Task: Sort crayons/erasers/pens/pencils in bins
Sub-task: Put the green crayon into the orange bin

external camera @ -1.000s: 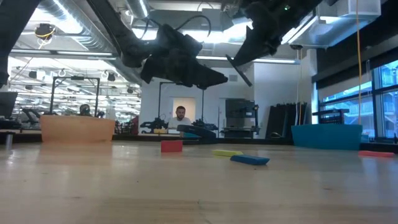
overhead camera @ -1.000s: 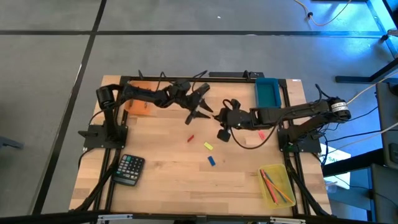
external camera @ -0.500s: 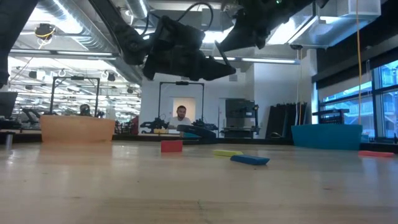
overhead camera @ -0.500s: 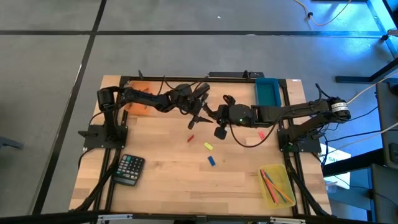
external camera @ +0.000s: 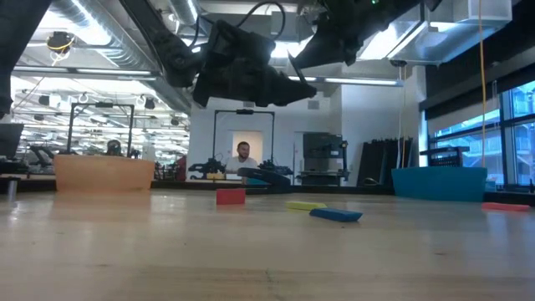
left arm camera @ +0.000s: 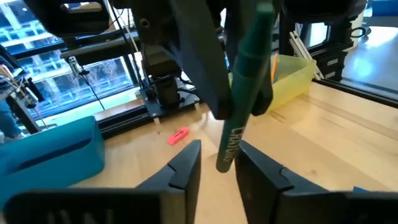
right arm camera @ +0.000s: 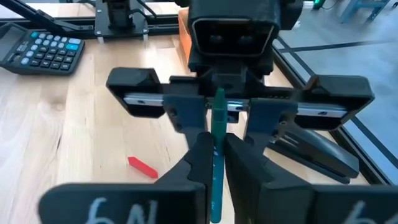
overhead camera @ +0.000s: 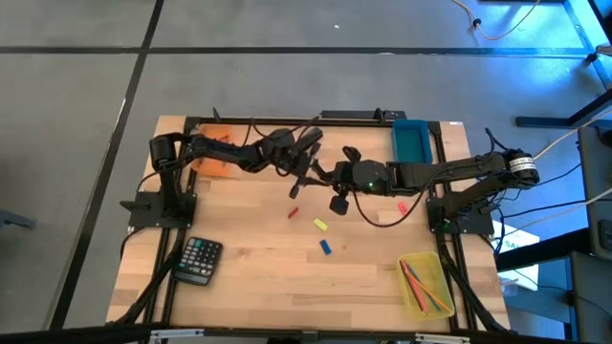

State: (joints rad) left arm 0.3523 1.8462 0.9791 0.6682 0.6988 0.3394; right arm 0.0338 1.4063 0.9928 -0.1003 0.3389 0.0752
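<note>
From above, the left gripper [overhead camera: 308, 172] and right gripper [overhead camera: 325, 176] meet in the air over the back middle of the table [overhead camera: 249, 263]. Below them lie a red eraser [overhead camera: 294, 212], a yellow eraser [overhead camera: 320, 225] and a blue eraser [overhead camera: 326, 247]; a pink eraser [overhead camera: 403, 206] lies by the right arm. The orange bin [overhead camera: 212, 159], teal bin [overhead camera: 412, 139] and yellow bin [overhead camera: 426, 284] sit at 3 corners, a calculator [overhead camera: 197, 259] at the 4th.

At table height, both grippers hang high above the erasers.

The left wrist view shows a green crayon [left arm camera: 244, 84] between that gripper's parted fingers [left arm camera: 184, 171].

The right wrist view shows its fingers [right arm camera: 202, 155] clamped on the crayon, the left gripper's jaws either side, not quite closed.
</note>
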